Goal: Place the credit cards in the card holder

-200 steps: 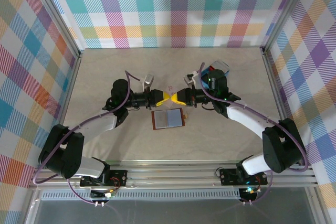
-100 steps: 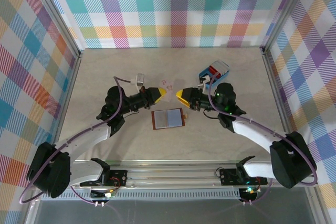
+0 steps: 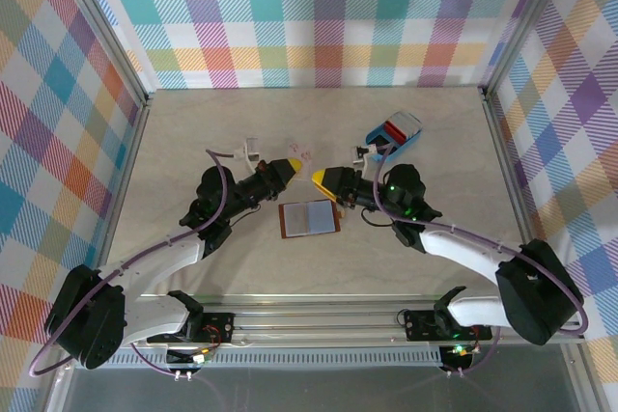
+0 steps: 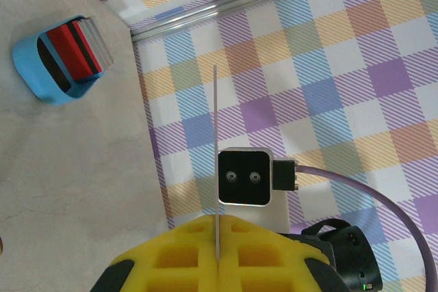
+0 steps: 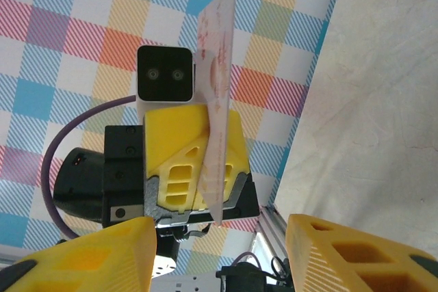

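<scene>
My left gripper (image 3: 293, 163) is shut on a whitish credit card (image 3: 304, 153) and holds it above the table. In the left wrist view that card (image 4: 216, 141) shows edge-on, clamped between the yellow fingers (image 4: 171, 258). My right gripper (image 3: 319, 178) faces it a short way off, open and holding nothing. From the right wrist, its gripper (image 5: 219, 227) has spread jaws, and the card (image 5: 217, 100) stands in the left arm's fingers (image 5: 174, 148) beyond. The card holder (image 3: 309, 218) lies open on the table just below both grippers, grey-blue lining up.
A blue rounded tray (image 3: 393, 130) holding red and whitish cards (image 4: 79, 46) stands at the back right, behind the right arm. Metal frame rails (image 3: 502, 142) and checked walls close the table on three sides.
The right gripper has opened and let go of the card. The left gripper has kept the card and shifted slightly left and away from the wallet.
</scene>
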Robot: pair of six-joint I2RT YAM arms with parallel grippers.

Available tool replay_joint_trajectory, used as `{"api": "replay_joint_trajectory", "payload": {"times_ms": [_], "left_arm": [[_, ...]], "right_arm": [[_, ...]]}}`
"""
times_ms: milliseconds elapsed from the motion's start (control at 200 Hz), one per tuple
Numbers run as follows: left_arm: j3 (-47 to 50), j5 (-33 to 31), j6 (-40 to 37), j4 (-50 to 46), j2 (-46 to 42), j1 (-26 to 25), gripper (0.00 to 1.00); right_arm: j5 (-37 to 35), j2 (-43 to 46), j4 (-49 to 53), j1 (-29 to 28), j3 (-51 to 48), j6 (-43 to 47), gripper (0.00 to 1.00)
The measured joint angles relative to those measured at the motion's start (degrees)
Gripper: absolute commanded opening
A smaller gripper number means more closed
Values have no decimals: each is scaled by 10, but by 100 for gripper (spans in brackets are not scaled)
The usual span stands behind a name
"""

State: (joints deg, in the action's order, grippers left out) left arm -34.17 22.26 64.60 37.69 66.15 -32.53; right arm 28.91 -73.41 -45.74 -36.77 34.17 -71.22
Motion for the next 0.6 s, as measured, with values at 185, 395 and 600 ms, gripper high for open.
{"api": "replay_joint_trajectory", "payload": {"times_ms": [185,395,600], "left_arm": [[0,-14,-5,0,5,-4,0],[0,-20,-10,0,5,-5,0],[0,-24,-10,0,5,-8,0]], "right_arm": [[-9,-11,-11,-10,0,-4,54],[-14,-16,-18,-15,5,-4,53],[-21,-20,-18,-15,13,-4,52]]}}
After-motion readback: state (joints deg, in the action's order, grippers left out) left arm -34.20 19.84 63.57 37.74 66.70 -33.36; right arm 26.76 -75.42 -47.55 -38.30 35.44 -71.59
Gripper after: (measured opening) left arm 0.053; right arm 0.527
